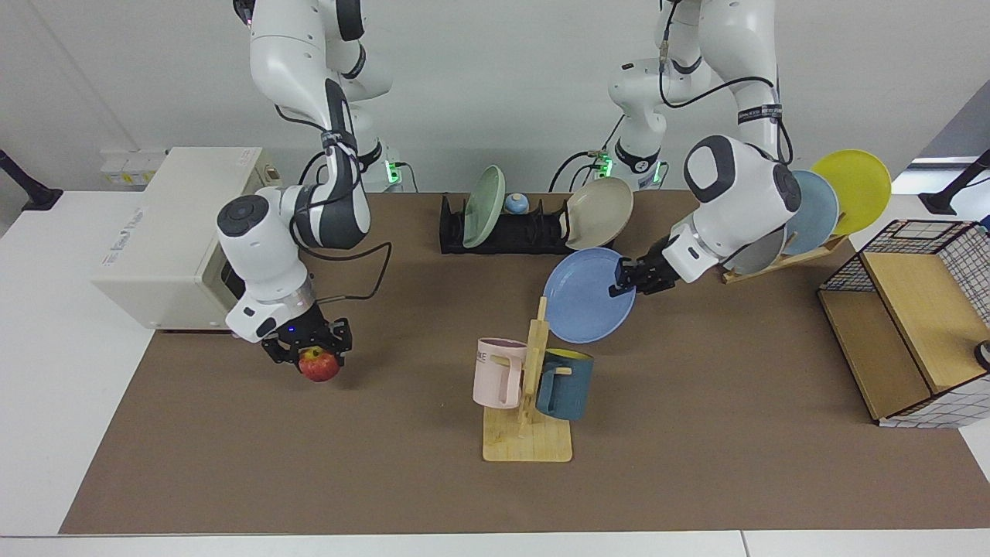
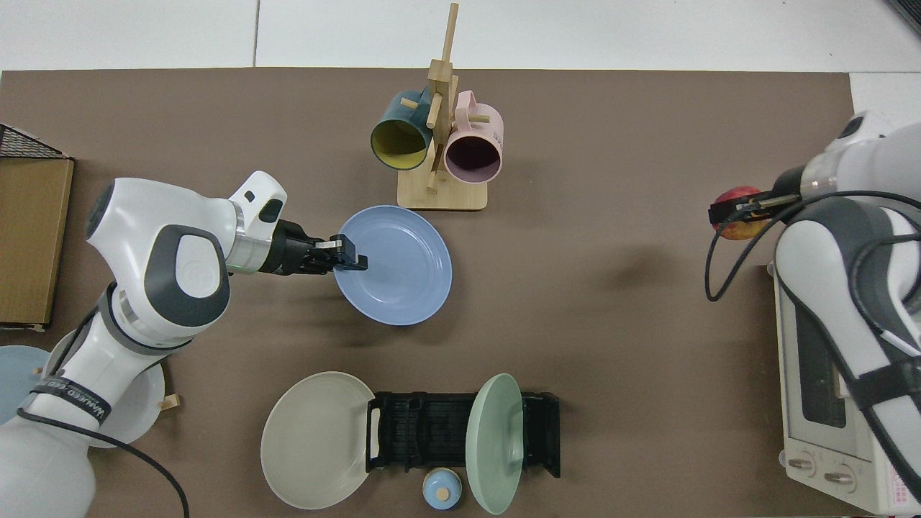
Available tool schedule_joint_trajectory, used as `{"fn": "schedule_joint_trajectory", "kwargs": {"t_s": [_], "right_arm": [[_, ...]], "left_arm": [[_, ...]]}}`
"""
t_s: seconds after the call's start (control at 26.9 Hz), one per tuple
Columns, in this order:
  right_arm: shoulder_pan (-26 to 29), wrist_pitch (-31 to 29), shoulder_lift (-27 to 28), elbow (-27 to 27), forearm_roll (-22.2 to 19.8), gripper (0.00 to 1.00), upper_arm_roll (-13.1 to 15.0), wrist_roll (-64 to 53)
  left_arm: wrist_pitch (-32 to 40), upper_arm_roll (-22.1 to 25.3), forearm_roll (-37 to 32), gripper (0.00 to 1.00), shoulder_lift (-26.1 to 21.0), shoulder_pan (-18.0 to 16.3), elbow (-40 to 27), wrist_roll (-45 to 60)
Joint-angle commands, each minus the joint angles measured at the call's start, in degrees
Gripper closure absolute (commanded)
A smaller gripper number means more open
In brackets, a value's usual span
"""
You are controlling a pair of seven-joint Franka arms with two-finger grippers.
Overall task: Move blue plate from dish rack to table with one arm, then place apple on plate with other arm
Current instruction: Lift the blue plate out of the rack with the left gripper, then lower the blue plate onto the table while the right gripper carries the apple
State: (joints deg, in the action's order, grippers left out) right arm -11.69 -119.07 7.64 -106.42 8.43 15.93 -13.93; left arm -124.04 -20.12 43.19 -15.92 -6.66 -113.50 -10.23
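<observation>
Clamping the plate's (image 1: 588, 295) rim, the left gripper (image 1: 623, 278) holds it above the counter (image 1: 696, 433); right gripper (image 1: 305, 350) fingers grip the apple (image 1: 319, 364).

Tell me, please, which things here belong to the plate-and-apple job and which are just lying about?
In the job:
- blue plate, held by the left gripper
- apple, held by the right gripper
- dish rack
- table
- toaster oven

Lying about:
- mug stand with pink mug and teal mug
- green plate
- beige plate
- wooden plate rack
- wire crate
</observation>
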Motion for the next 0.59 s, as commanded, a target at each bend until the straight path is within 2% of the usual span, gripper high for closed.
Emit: {"fn": "schedule_joint_trajectory", "kwargs": {"t_s": [0.0, 0.22, 0.45, 0.56], "right_arm": [[3.5, -0.4, -7.0, -8.2, -1.6, 1.00, -0.7, -2.3], [1.9, -0.4, -9.2, -10.0, -1.6, 1.00, -0.9, 0.5], [-5.1, -0.5, -9.2, -9.9, -2.5, 1.00, -0.8, 10.7], [-10.4, -1.0, -9.3, -9.9, -5.2, 1.00, -0.8, 18.8]], "left_arm": [[-2.6, -0.6, 4.4, 1.00, -0.5, 0.6, -1.9, -0.7], [-7.6, -3.3, 4.3, 1.00, -2.7, 1.2, -2.5, -1.7], [-8.2, -3.3, 3.6, 1.00, -2.4, 3.5, -3.7, -4.2], [-8.9, -3.3, 1.0, 0.90, -2.4, 3.9, -3.8, -4.2]]}}
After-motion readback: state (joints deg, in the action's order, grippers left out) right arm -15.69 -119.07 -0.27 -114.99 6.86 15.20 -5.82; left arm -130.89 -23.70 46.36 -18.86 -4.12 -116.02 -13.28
